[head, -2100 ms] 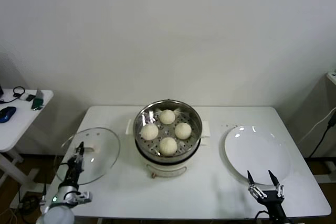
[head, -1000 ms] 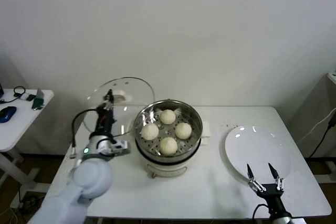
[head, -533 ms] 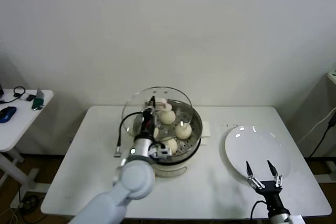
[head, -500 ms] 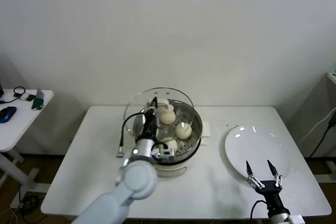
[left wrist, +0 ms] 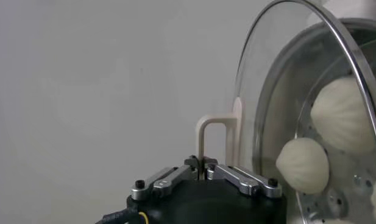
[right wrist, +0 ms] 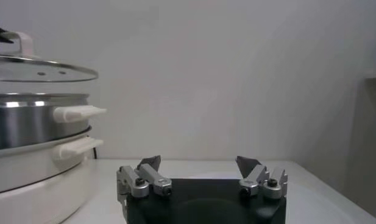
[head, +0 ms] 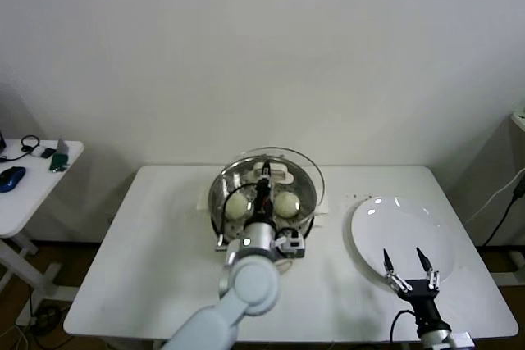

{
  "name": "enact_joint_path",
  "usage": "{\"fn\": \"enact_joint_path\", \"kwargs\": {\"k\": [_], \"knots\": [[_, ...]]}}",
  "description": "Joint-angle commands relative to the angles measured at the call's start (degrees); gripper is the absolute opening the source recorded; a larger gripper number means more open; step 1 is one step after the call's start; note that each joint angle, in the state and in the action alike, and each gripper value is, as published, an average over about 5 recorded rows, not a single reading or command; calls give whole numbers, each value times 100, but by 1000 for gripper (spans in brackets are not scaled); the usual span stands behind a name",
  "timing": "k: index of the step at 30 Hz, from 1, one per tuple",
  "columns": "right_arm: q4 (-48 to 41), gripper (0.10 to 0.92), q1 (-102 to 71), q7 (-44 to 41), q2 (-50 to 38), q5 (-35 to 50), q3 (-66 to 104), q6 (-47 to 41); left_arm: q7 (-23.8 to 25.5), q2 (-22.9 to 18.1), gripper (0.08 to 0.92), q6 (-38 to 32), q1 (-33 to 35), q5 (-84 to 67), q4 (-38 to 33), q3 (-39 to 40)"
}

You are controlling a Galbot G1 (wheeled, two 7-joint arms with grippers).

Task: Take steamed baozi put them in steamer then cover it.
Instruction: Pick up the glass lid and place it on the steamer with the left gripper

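Cream-white steamed baozi (head: 237, 203), smooth and round, sit on the perforated tray of the shiny round stainless-steel steamer (head: 305, 212) on our white counter (head: 156, 243). Our left tool (head: 263, 179) is clamped on the cream oblong handle of the round clear glass cover (head: 302, 171), held level just above the pot. Our right tool (head: 408, 265) waits, spread wide and empty, beside the flat white plate (head: 402, 231).

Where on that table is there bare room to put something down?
The table is bare between its left edge and the steamer. A narrower bare strip lies between steamer and white plate. The middle is crowded: the left gripper holds the glass lid above the steamer.
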Motion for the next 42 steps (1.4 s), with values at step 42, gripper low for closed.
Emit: {"fn": "enact_joint_path", "kwargs": {"k": [42], "knots": [[94, 823, 80, -37, 68, -273, -32, -2, -106, -23, 407, 281, 589, 128, -17, -398]]}}
